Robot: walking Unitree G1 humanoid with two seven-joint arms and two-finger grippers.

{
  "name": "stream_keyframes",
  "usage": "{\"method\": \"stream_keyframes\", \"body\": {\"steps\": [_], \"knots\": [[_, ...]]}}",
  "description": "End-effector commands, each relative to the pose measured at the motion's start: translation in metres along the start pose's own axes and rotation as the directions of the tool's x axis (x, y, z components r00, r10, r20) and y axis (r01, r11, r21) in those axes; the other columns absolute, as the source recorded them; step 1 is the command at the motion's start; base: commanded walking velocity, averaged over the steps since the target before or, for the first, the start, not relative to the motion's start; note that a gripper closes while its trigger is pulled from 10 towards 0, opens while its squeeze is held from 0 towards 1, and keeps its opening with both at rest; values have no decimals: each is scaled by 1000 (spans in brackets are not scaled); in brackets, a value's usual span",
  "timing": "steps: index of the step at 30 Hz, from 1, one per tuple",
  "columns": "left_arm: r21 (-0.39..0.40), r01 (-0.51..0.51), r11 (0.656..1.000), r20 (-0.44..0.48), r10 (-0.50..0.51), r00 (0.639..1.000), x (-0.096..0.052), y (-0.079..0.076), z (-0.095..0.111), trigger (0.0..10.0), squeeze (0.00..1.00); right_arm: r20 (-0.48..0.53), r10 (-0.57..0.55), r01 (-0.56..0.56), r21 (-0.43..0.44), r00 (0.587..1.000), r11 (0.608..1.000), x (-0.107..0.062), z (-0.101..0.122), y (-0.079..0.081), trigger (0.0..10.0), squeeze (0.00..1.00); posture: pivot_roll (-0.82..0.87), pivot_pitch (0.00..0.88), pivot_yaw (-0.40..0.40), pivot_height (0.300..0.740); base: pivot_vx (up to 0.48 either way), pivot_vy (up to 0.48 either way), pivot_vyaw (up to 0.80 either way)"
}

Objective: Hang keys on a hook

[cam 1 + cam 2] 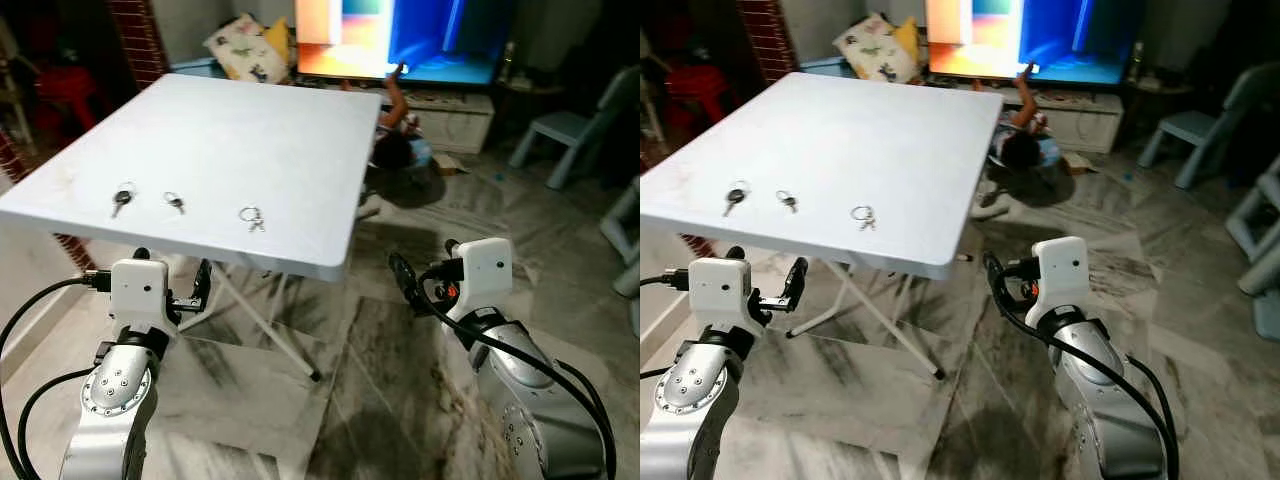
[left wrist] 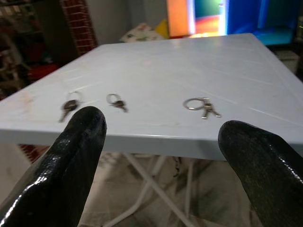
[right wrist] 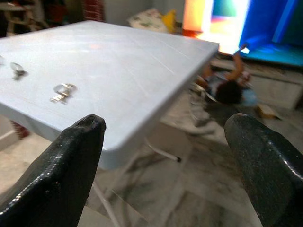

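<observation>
White table (image 1: 250, 140), three key sets (image 1: 251, 217) untouched near its front edge. Left hand (image 2: 161, 156) and right hand (image 3: 165, 161) spread apart, empty, higher than that edge. Nothing picked up or hung yet.

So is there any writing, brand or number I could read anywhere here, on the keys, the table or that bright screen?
None that can be read.
Keys on the white table: any stamping is too small to make out.
Screen: colour blocks of orange and blue, no legible text.
Patterned cushion: pictures, no words.
Left gripper and right gripper housings: no visible labels.
</observation>
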State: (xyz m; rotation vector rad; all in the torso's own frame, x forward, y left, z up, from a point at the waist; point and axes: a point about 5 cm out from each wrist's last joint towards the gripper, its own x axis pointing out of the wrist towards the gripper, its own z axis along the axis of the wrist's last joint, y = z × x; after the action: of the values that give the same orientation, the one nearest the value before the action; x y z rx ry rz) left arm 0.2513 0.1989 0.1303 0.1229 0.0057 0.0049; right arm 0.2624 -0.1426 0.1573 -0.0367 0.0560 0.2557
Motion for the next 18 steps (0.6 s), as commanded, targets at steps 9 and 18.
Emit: {"method": "stream_keyframes", "body": {"steps": [9, 18], "knots": [[-21, 61, 998, -6, -61, 998, -3, -11, -3, 10000, 0, 14, 8, -7, -11, 1000, 1000, 2, 3, -1, 10000, 0, 12, 0, 35, 740, 398, 0, 0], [-24, 69, 997, -5, -69, 998, -1, -12, -3, 10000, 0, 23, 26, -25, -20, 999, 999, 4, 4, 1, 10000, 0, 11, 0, 35, 740, 412, 0, 0]]}}
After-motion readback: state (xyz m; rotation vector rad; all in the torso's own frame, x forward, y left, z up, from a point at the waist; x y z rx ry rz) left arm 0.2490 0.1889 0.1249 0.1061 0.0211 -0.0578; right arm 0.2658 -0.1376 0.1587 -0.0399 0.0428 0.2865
